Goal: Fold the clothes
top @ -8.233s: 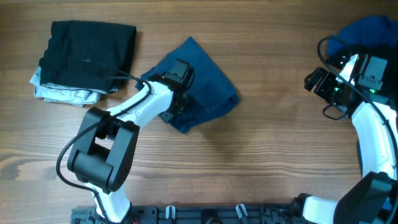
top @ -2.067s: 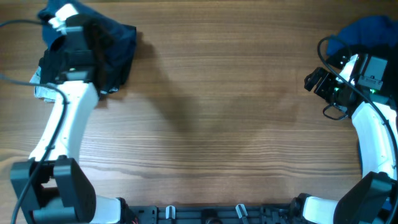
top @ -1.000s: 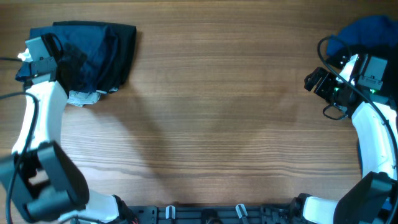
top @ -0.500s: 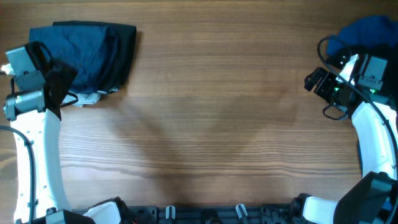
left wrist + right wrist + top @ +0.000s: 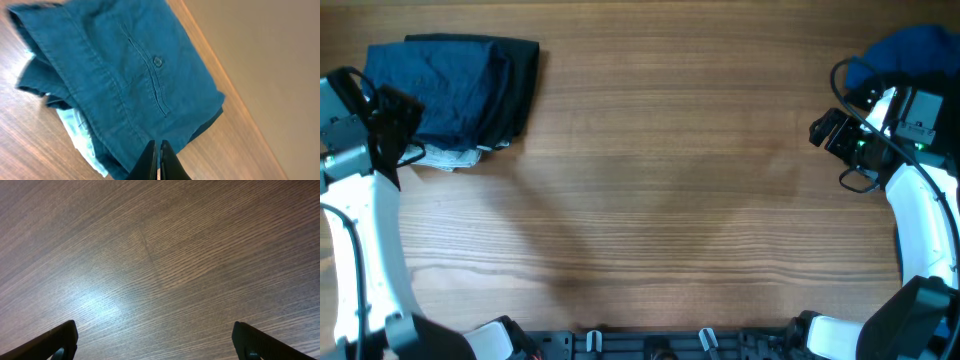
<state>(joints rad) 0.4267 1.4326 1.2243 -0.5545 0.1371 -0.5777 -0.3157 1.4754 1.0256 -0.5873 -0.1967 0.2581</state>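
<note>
1. Item location. The folded navy trousers (image 5: 445,85) lie on top of a stack at the far-left corner of the table (image 5: 670,200). A black garment (image 5: 520,90) shows at the stack's right edge. A pale patterned garment (image 5: 445,155) sticks out from under the near edge. The left wrist view shows a welt pocket seam (image 5: 155,90) and a small button (image 5: 158,61) facing up.

2. Recent change. About eight seconds ago the trousers lay near the table centre under the left arm. They now rest on the stack. The left gripper (image 5: 390,125) has since drawn up above the left edge of the stack and is clear of the fabric.

3. Left gripper state. Its jaws were spread a second ago. The fingertips are now pressed together with nothing between them, above the left edge of the trousers.

4. Right gripper state. The right gripper (image 5: 825,130) has not moved. It hangs with its jaws spread wide over bare wood, beside a royal-blue garment (image 5: 910,50) at the far-right corner.

5. Task meaning. This garment is judged folded and stowed. The royal-blue garment is probably next, though whether it is already folded cannot be made out from above.

6. Markings. No brand, label or legible writing appears on any garment. A small plate on the right wrist housing is too small to read.
</note>
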